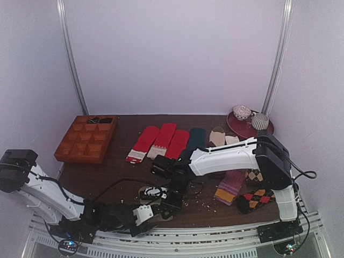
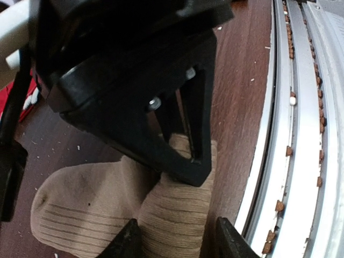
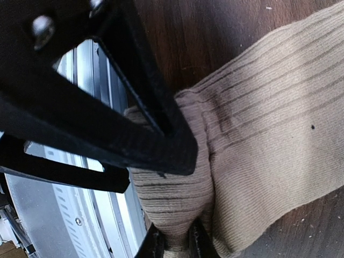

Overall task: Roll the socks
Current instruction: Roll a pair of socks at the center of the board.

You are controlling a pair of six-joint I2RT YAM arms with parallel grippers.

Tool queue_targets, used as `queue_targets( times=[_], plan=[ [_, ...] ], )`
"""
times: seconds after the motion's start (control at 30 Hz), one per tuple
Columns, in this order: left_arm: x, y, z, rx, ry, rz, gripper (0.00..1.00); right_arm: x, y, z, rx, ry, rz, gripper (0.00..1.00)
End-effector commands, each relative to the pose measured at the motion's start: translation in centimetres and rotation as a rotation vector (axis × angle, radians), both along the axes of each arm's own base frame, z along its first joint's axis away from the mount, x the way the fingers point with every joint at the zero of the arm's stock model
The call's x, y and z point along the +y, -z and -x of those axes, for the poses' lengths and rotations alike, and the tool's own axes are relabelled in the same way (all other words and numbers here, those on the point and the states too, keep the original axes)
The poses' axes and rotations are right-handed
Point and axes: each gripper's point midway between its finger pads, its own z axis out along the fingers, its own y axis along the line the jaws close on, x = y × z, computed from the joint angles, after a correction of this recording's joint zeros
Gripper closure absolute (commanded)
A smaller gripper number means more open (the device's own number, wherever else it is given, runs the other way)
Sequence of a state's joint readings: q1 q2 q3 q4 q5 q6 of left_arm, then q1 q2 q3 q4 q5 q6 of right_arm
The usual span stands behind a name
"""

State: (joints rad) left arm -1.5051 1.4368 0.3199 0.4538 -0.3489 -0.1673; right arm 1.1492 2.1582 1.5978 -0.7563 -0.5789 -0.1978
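So the socks (the plain tan ribbed ones) sit right at the near edge of the dark wood table, just beside the metal rail and in front of where the two arms meet. One end lies flat on the wood, the other is doubled over into a thick fold. The right gripper is clenched on that fold, and you can see a pinch of tan knit squeezed between its two tips in its own wrist cam. The left gripper comes in from the other side with its fingers apart and the fold sitting between them. Honestly I can't tell if it's actually squeezing or just straddling the fabric. From the overhead cam the socks are mostly hidden under both grippers. Further back on the table are the red socks, a dark teal sock, a wooden compartment tray off to the left, and some argyle socks by the right arm's base.
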Motion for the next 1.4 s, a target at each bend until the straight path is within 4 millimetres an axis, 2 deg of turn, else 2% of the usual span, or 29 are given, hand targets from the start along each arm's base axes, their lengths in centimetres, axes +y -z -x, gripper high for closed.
queue_targets(
  times=[0.0,0.03,0.13,0.23,0.33,0.4,0.43,0.57,0.6,0.7,0.77,0.9,0.97,1.07,1.1,1.13,1.27,1.37],
  plan=[
    [-1.1,-0.9,0.1,0.012,-0.009,0.048,0.57,-5.0,4.4,1.3,0.057,0.025,0.245,0.90],
    [-1.0,-0.7,0.1,0.020,-0.012,0.043,0.60,-5.1,4.5,1.3,0.062,0.030,0.248,0.90],
    [-0.9,-0.4,0.3,0.038,-0.010,0.034,0.76,-5.1,4.6,1.3,0.064,0.034,0.249,0.90],
    [-0.7,-0.3,0.4,0.049,-0.014,0.042,0.83,-5.0,4.7,1.2,0.066,0.041,0.247,0.90],
    [-0.4,0.5,0.3,0.062,-0.030,0.024,0.80,-4.9,4.6,1.2,0.070,0.042,0.242,0.90],
    [-0.3,1.2,0.2,0.075,-0.052,-0.001,0.67,-4.8,4.6,1.3,0.074,0.044,0.240,0.90],
    [-0.3,1.9,0.2,0.081,-0.058,-0.024,0.65,-4.8,4.6,1.4,0.080,0.043,0.238,0.90],
    [-0.3,2.9,0.4,0.105,-0.060,-0.058,0.64,-4.7,4.6,1.5,0.086,0.047,0.229,0.90],
    [-0.3,3.1,0.4,0.108,-0.060,-0.062,0.66,-4.7,4.6,1.5,0.087,0.047,0.230,0.89],
    [-0.3,2.9,0.6,0.115,-0.053,-0.052,0.82,-4.9,4.8,1.5,0.087,0.049,0.237,0.90],
    [-0.2,2.8,0.7,0.121,-0.048,-0.047,0.99,-4.9,4.9,1.6,0.089,0.053,0.236,0.90],
    [0.0,3.5,1.0,0.145,-0.047,-0.064,1.00,-4.6,4.8,1.5,0.093,0.066,0.215,0.89],
    [0.2,4.0,1.0,0.159,-0.064,-0.076,1.00,-4.1,4.5,1.1,0.095,0.088,0.183,0.82],
    [1.0,5.0,1.1,0.191,-0.093,-0.094,1.00,-2.1,2.2,-0.4,0.103,0.159,0.042,0.70],
    [1.4,5.4,1.2,0.204,-0.097,-0.099,1.00,-1.5,1.1,-1.1,0.106,0.188,-0.013,0.56],
    [1.5,5.6,1.4,0.218,-0.096,-0.094,1.00,-0.9,-0.1,-2.1,0.101,0.221,-0.070,0.51],
    [2.1,5.8,1.5,0.237,-0.111,-0.091,1.00,0.5,-4.3,-5.9,0.030,0.314,-0.232,0.49],
    [2.4,5.7,1.3,0.228,-0.121,-0.091,1.00,1.6,-5.9,-7.2,0.003,0.321,-0.271,0.48]
  ],
)
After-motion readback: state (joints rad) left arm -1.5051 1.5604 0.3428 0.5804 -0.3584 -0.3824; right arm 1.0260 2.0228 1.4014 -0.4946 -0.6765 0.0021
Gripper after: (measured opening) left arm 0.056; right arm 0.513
